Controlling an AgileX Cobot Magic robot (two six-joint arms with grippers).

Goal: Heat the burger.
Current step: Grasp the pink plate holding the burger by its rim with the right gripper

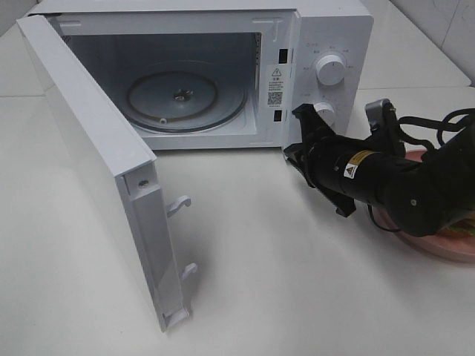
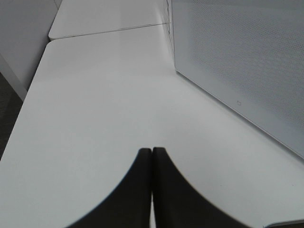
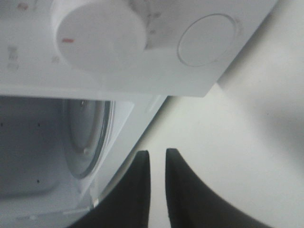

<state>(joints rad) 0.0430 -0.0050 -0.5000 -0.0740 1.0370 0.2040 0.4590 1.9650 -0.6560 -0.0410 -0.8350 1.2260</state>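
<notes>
Fingers of your right gripper [image 3: 157, 152] stand a narrow crack apart, with nothing between them; it holds nothing. Just ahead of its tips you have the lower front corner of the microwave [image 1: 334, 22]. A white knob [image 3: 99, 31] and a round flat button [image 3: 206, 39] on the control panel sit close beyond them. To the cavity side of that gripper the oven stands open, and the glass turntable [image 1: 185, 96] lies bare inside. The door [image 1: 89, 148] is swung wide, well away from the tool on the far side of the opening.

The burger [image 1: 467, 224] is behind your right gripper, back along its arm. It sits on the pink plate [image 1: 445, 252] on the table [image 1: 260, 282], and the forearm covers nearly all of it. You see only a sliver of it at the frame's edge, well apart from the fingertips and outside the oven.

Your left gripper [image 2: 152, 149] has its two fingers pressed together, gripping nothing, well above bare tabletop. The meshed face of the door rises ahead of it and off to one side, not touching. The high camera does not show this gripper.
</notes>
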